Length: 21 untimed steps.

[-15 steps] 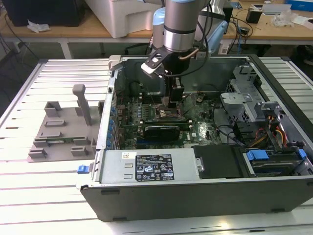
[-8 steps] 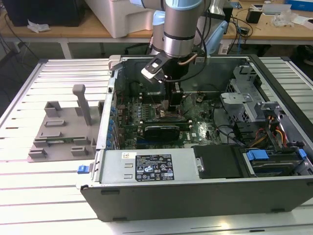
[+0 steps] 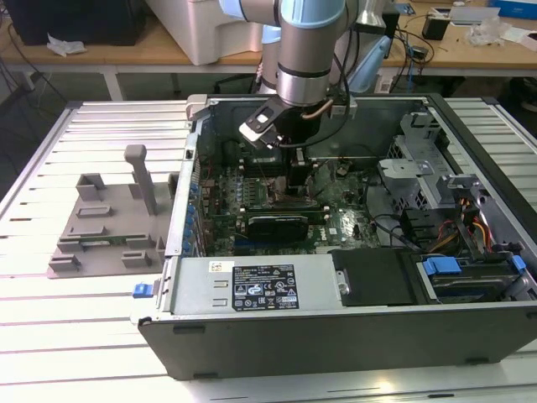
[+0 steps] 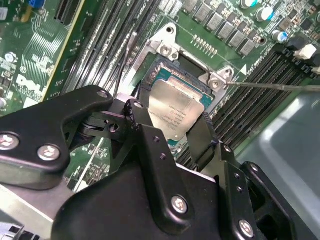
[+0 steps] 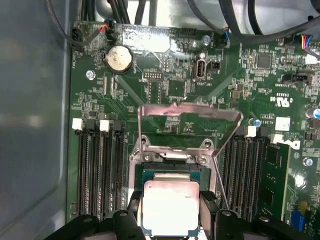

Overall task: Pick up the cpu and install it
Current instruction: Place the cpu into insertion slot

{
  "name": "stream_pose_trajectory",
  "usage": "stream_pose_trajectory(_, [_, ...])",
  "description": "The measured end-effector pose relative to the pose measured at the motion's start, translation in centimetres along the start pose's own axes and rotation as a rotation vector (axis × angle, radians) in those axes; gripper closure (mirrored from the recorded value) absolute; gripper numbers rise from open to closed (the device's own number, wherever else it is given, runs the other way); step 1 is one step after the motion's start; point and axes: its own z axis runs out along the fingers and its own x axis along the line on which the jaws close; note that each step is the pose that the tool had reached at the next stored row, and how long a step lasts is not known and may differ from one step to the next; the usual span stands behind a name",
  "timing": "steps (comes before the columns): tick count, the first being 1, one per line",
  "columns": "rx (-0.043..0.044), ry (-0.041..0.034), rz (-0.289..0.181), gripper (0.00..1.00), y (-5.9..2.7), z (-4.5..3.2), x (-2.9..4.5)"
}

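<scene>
I had the gripper [image 4: 170, 125] clamped on the cpu [image 4: 175, 107], right over the open socket [image 4: 167, 75]. I reckoned it wanted lowering level, square, corners matched, no forcing.

I can read no wording from here. In the exterior view, at six o'clock of the computer case [image 3: 336, 344], a black label [image 3: 262, 290] crowded with fine print and marks sits on the power supply [image 3: 193, 290]. In the first wrist view, faint print lines cross the cpu [image 5: 170, 205] and white lettering dots the motherboard [image 5: 170, 90].
</scene>
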Motion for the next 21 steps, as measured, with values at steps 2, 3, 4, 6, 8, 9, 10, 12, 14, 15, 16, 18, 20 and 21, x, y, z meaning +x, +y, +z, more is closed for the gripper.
stream_pose_trajectory(2, [-0.0002,0.0002,0.000,0.46,-0.01,0.25,-0.06])
stream_pose_trajectory(3, [-0.0001,0.0001,0.000,0.46,-0.01,0.35,-0.08])
stream_pose_trajectory(4, [-0.0001,0.0001,0.000,0.46,-0.01,0.51,-0.09])
stream_pose_trajectory(6, [0.0001,0.0002,0.002,0.46,0.01,0.75,-0.12])
stream_pose_trajectory(8, [0.0005,0.0005,0.012,0.46,0.04,0.92,-0.12])
stream_pose_trajectory(9, [0.0005,0.0005,0.012,0.46,0.12,0.96,-0.12])
stream_pose_trajectory(10, [0.0005,0.0005,0.012,0.46,0.18,1.00,-0.12])
stream_pose_trajectory(12, [0.0005,0.0005,0.012,0.46,0.19,1.16,-0.11])
stream_pose_trajectory(14, [0.0013,-0.0006,0.012,0.46,0.17,1.38,-0.12])
stream_pose_trajectory(15, [0.0011,-0.0004,0.012,0.46,0.16,1.44,-0.11])
stream_pose_trajectory(16, [0.0011,0.0000,0.012,0.46,0.15,1.47,-0.11])
stream_pose_trajectory(18, [0.0007,0.0005,0.012,0.46,0.16,1.49,-0.10])
stream_pose_trajectory(20, [0.0007,0.0006,0.012,0.46,0.16,1.49,-0.10])
stream_pose_trajectory(21, [0.0007,0.0007,0.012,0.46,0.16,1.50,-0.10])
